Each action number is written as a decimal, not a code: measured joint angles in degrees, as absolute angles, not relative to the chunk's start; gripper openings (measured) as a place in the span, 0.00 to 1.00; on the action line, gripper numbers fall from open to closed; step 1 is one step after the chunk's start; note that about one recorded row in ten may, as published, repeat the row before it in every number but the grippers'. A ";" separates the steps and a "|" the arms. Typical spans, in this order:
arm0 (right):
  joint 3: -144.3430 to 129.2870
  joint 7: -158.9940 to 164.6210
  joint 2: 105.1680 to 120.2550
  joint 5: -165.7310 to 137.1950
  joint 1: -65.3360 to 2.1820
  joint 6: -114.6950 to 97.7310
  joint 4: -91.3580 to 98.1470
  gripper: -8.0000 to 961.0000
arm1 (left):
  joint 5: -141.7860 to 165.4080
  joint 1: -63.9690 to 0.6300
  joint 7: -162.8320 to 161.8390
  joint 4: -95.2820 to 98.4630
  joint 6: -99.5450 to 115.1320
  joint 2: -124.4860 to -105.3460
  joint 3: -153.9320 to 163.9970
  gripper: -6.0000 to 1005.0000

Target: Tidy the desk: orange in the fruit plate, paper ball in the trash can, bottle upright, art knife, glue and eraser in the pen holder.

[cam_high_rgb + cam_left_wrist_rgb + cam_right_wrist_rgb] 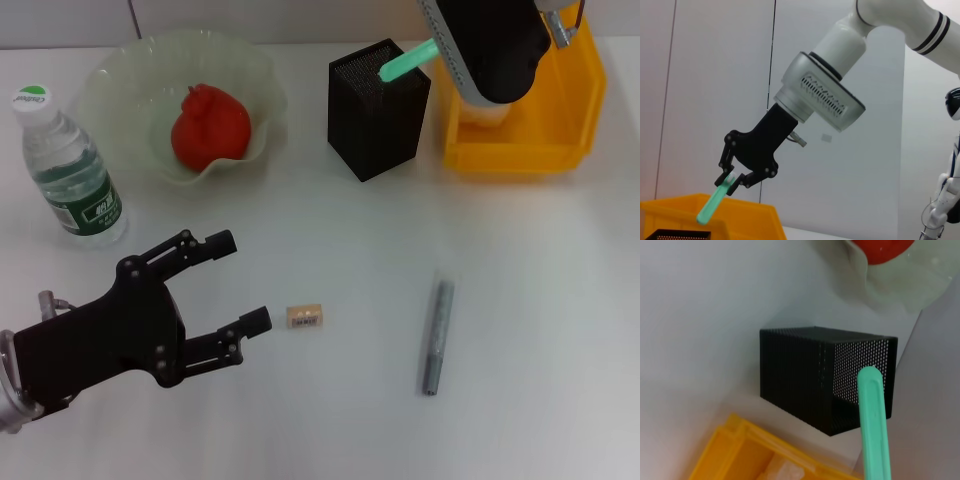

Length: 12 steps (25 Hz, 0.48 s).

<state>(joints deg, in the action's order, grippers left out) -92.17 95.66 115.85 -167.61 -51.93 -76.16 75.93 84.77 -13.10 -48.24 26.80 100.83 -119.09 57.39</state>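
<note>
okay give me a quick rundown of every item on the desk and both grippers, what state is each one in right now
orange: in the fruit plate.
bottle: upright, capped.
eraser: lying on the desk.
grey stick: lying flat.
green tool: held over the pen holder.
right gripper: shut on it.
left gripper: open, empty.

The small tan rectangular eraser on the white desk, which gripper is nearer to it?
Left. The left gripper hovers open right beside the small tan eraser. The right gripper is far across the desk, holding a green art knife above the black mesh pen holder.

White table (330, 230): eraser (303, 317), bottle (68, 170)
</note>
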 joint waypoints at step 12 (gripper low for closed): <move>-92.55 93.87 115.01 -167.61 -57.74 -71.99 65.47 0.18 | 83.81 -13.10 -47.68 26.20 101.07 -119.17 57.39 0.84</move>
